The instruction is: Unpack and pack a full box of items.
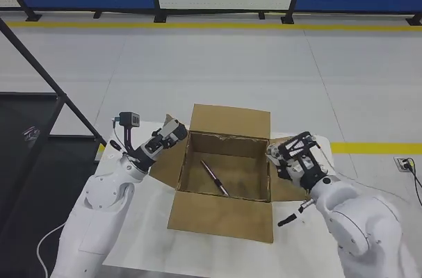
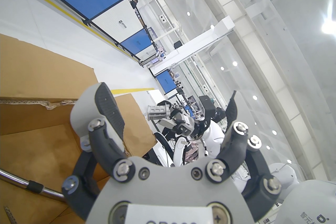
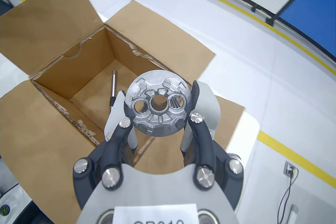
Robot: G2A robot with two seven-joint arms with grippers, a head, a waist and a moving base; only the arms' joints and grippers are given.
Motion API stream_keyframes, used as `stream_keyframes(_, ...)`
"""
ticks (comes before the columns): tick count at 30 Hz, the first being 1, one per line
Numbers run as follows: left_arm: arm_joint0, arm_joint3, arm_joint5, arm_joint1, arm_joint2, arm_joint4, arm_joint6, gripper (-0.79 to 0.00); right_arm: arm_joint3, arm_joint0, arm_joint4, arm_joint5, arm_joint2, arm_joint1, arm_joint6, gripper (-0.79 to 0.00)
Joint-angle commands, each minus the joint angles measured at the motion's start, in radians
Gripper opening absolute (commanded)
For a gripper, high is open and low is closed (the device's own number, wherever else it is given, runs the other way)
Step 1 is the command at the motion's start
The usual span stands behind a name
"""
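White table (image 1: 294,250) under bright hall lights, with the open cardboard box (image 1: 221,215) sitting square in the middle, all four flaps folded out. Down on the box floor lies a slim metal rod (image 1: 214,177), set diagonally.

Over to the right gripper (image 1: 288,154): its fingers are clamped on a round cast-metal disc (image 3: 155,89), pads pinching opposite points of the rim. It hangs just above the box's right wall and right flap (image 1: 283,187), at the lip and not yet properly over the opening. The left gripper (image 1: 174,131) has its fingers spread wide apart and holds nothing. It sits beside the left flap (image 1: 165,163), angled up and away from the box.

Now, the danger. That is a rim grip on what looks like a heavy, smooth part, so I'd judge a slip or a swivel between the pads to be the main worry, especially on any quick move. If the disc goes down from this spot, it could catch the torn top edge of the right wall or press that flap inward. Dropped inside, it may land across the rod and rest tilted, or knock the rod aside. The left gripper is close enough to its flap that a careless sweep could shove the whole box.
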Motion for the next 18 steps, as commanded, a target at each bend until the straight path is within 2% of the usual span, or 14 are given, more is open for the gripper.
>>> stream_keyframes(1, -0.005, 0.004, 0.002, -0.001, 0.003, -0.002, -0.001, 0.0, -0.016, -0.066, 0.021, -0.013, 0.069, 0.007, 0.027, -0.785)
stream_keyframes(8, -0.03, 0.028, 0.002, -0.006, 0.022, -0.005, -0.007, 0.0, 0.028, -0.168, 0.113, -0.052, 0.178, 0.022, 0.107, -0.785)
stream_keyframes(18, -0.058, 0.058, -0.002, -0.012, 0.041, -0.009, -0.016, 0.0, 0.183, -0.147, 0.167, -0.075, 0.149, 0.031, 0.088, -0.785)
